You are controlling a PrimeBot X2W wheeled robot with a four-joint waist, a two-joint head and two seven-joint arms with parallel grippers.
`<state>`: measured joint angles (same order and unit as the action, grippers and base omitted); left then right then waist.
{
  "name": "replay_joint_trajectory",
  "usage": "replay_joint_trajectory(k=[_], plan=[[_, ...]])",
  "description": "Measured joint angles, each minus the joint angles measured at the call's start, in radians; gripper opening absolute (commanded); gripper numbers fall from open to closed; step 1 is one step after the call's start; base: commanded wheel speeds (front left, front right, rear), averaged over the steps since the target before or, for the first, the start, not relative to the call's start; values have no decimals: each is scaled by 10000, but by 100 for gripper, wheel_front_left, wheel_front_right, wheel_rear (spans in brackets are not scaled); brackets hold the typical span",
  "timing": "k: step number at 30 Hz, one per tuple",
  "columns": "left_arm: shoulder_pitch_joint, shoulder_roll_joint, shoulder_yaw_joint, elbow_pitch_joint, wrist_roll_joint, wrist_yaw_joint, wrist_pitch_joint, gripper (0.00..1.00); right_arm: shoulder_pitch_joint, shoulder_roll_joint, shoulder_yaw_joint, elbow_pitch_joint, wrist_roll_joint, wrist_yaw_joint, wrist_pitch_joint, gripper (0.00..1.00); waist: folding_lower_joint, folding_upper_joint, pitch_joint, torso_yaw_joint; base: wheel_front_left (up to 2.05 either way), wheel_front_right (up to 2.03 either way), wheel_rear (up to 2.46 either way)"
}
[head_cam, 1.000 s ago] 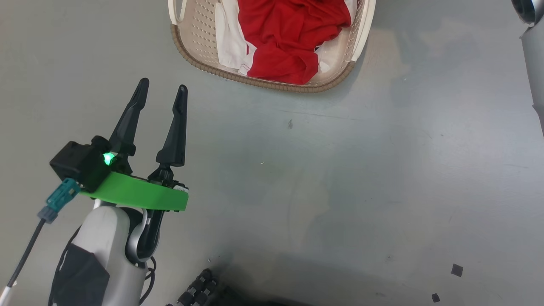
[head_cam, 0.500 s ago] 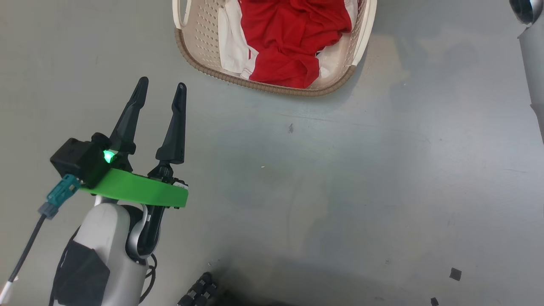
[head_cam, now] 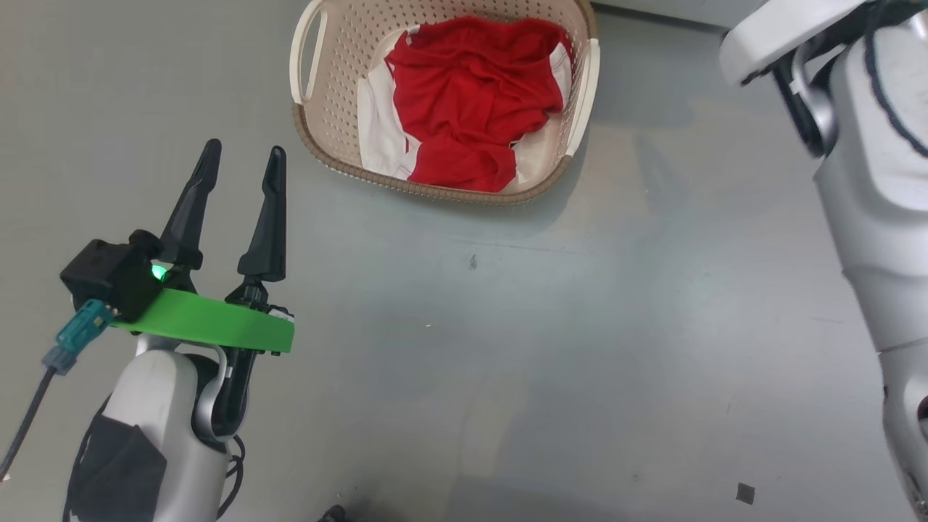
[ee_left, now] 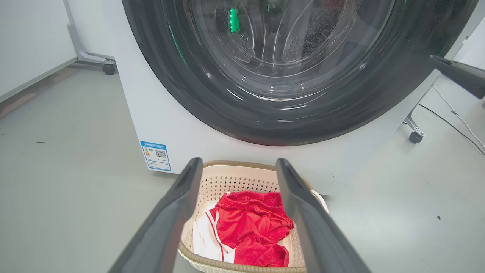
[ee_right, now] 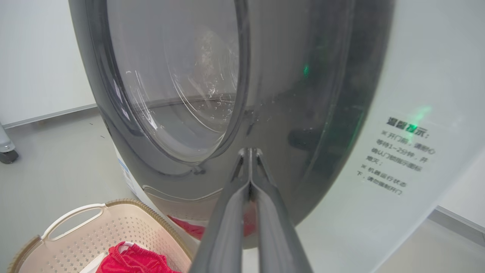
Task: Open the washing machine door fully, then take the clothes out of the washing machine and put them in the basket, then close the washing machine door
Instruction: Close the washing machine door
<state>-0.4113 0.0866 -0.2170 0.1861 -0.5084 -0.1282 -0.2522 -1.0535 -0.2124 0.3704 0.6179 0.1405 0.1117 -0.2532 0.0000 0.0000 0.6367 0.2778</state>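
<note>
Black-fingered left gripper gapes wide, empty; right gripper pinched together, tips by the washing machine door.

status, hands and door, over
Left hand open. Right hand shut at glossy black-rimmed round door. Red clothes in cream perforated basket. Nothing blocking.

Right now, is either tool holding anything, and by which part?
Nothing held: left tool open and empty; right tool shut on nothing, pointing at the glossy black-rimmed round glass door.
</note>
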Motion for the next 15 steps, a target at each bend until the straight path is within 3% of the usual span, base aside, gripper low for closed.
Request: replay_joint_trajectory(k=[5,13,15], plan=[[99,198,178,96,75,0,0,100,871,428,167,-163,121,4,0,0,0,0,-567,-282,0,0,0],[580,374,305,293,167,0,0,100,2171,577,-382,-727,633,-8,0,0,0,0,-1525,-914,0,0,0],[741,387,324,336,190,0,0,100,2547,600,-504,-855,663,-155,0,0,0,0,-1762,-1093,0,0,0]])
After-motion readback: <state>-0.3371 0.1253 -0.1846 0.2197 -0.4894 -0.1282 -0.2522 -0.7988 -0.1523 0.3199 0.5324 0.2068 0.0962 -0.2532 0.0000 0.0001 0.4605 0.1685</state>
